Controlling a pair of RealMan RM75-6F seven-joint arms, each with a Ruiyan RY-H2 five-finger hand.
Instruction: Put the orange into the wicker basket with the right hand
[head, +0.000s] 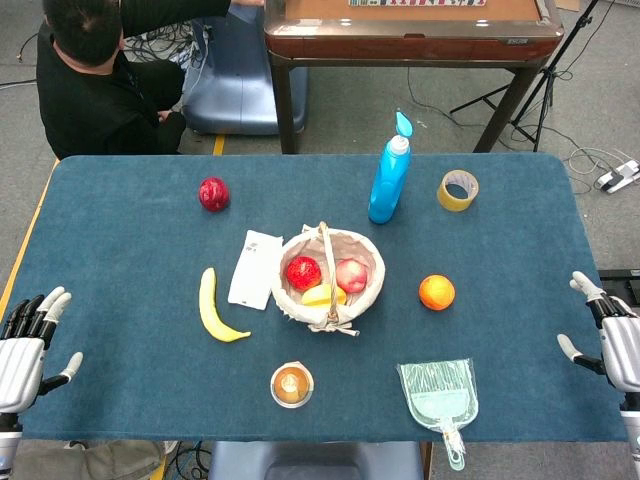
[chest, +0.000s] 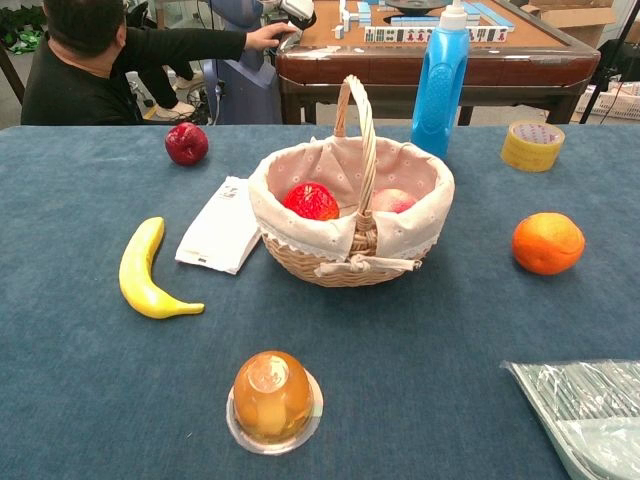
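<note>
The orange lies on the blue table, to the right of the wicker basket. The cloth-lined basket has an upright handle and holds a red fruit, a pink fruit and a yellow one. My right hand is at the table's right edge, well to the right of the orange, fingers apart and holding nothing. At the front left corner my left hand is open too. Neither hand shows in the chest view.
A blue bottle and a tape roll stand behind the basket. A red apple, a white packet, a banana, a jelly cup and a green dustpan lie around it. A person sits beyond the far left.
</note>
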